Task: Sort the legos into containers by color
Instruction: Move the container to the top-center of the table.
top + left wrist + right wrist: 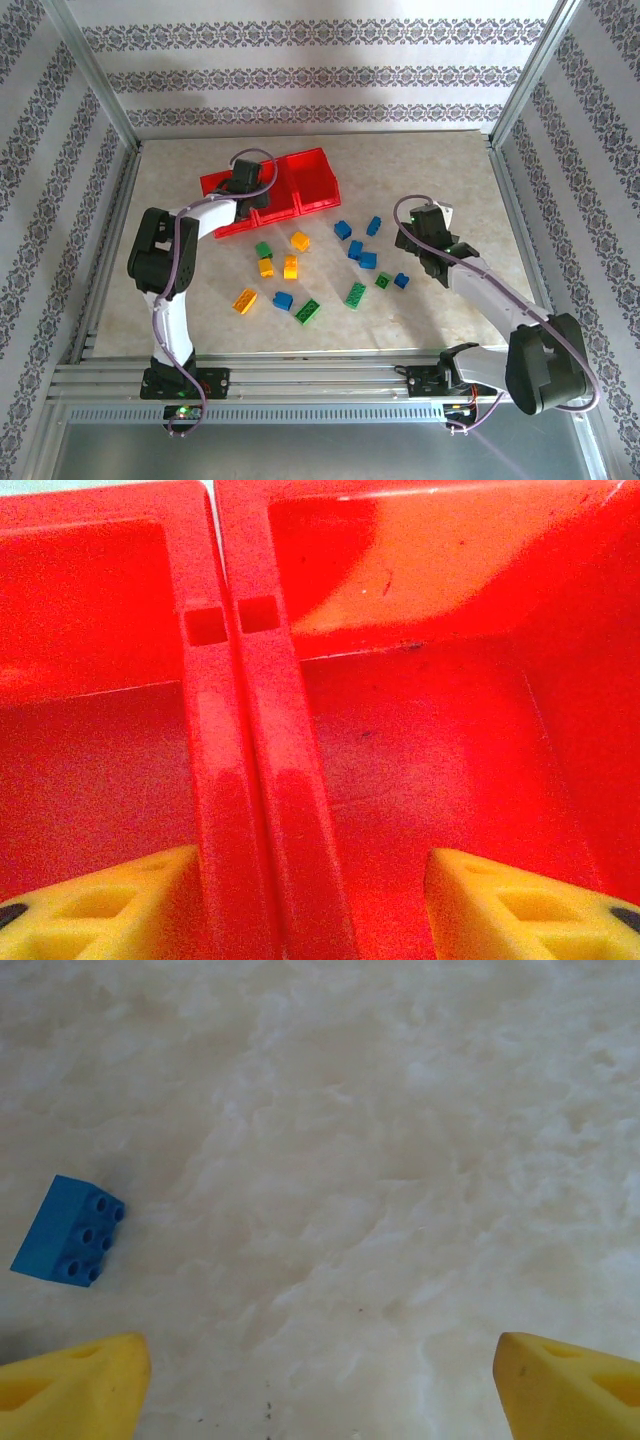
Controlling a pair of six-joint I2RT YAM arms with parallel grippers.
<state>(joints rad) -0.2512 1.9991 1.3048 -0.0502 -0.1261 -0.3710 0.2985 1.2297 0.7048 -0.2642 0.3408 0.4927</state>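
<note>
Left gripper (pixel 310 910), jaws parted, empty, above the divider (pixel 250 780) between two red containers (pixel 315 175) at table (pixel 440 170) 11 o'clock; right gripper (pixel 320 1385) spread, empty, blue lego (pixel 68 1232) at its 9 o'clock; legos (pixel 290 266) loose mid-table.

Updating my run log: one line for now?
left pincer open over containers | right pincer open over table | legos loose on table

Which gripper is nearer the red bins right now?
Left. The left gripper hangs directly over the bins, above the divider between two of them. The right gripper is off to the right over the table, apart from the bins.
</note>
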